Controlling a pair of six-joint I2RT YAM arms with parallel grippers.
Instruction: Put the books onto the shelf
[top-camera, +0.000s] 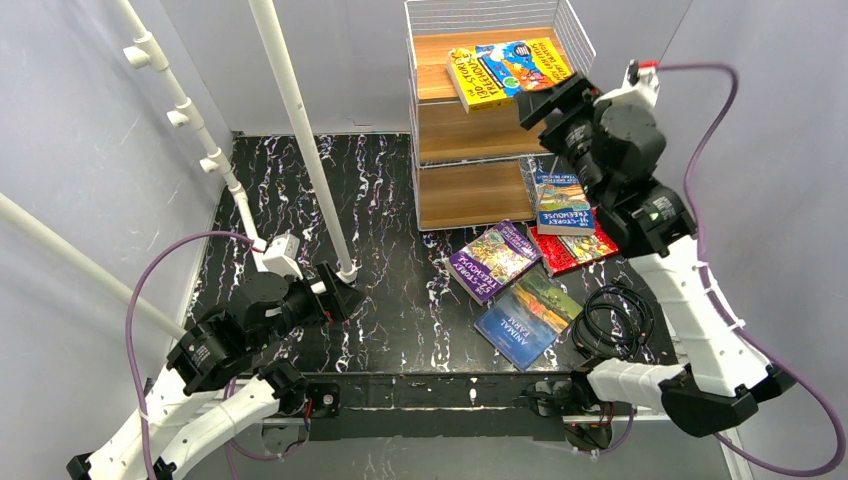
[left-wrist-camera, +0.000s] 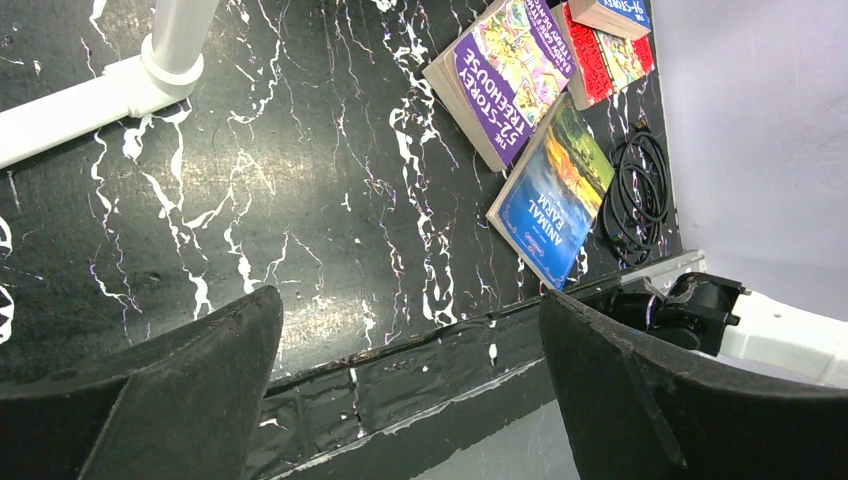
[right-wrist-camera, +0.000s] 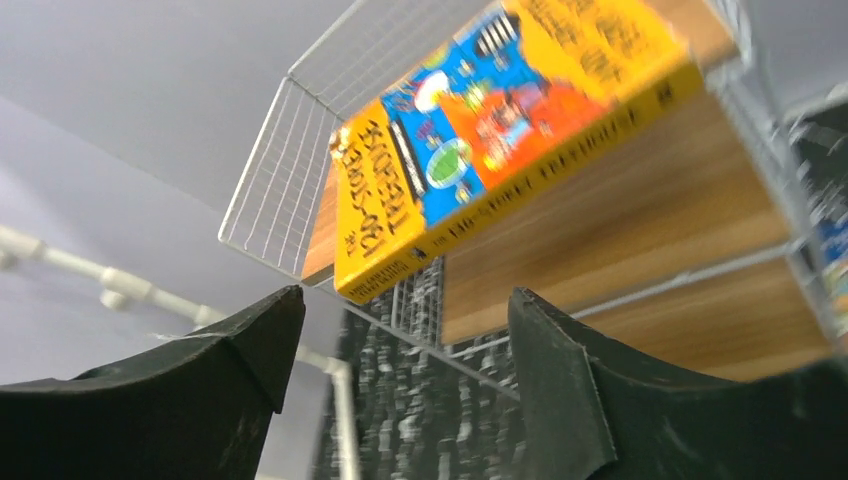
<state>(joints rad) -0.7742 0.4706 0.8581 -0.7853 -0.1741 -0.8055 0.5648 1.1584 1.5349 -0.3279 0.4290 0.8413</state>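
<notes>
The shelf (top-camera: 470, 132) stands at the back, white wire with wooden boards. A yellow book (top-camera: 505, 68) lies flat on its top board. My right gripper (top-camera: 538, 104) hovers just in front of that book, open and holding nothing; in the right wrist view the yellow book (right-wrist-camera: 500, 120) sits above and beyond my right gripper (right-wrist-camera: 405, 300), apart from it. On the table lie a purple book (top-camera: 495, 258), the Animal Farm book (top-camera: 530, 315), a blue Treehouse book (top-camera: 562, 203) and a red book (top-camera: 578, 250). My left gripper (top-camera: 340, 290) is open over the near left table, far from the books.
White poles (top-camera: 300, 130) rise at the left, one footed on the table (left-wrist-camera: 150, 70). A coiled black cable (top-camera: 615, 320) lies beside the Animal Farm book (left-wrist-camera: 555, 195). Grey walls close in both sides. The table's front edge runs under my left gripper (left-wrist-camera: 410, 300).
</notes>
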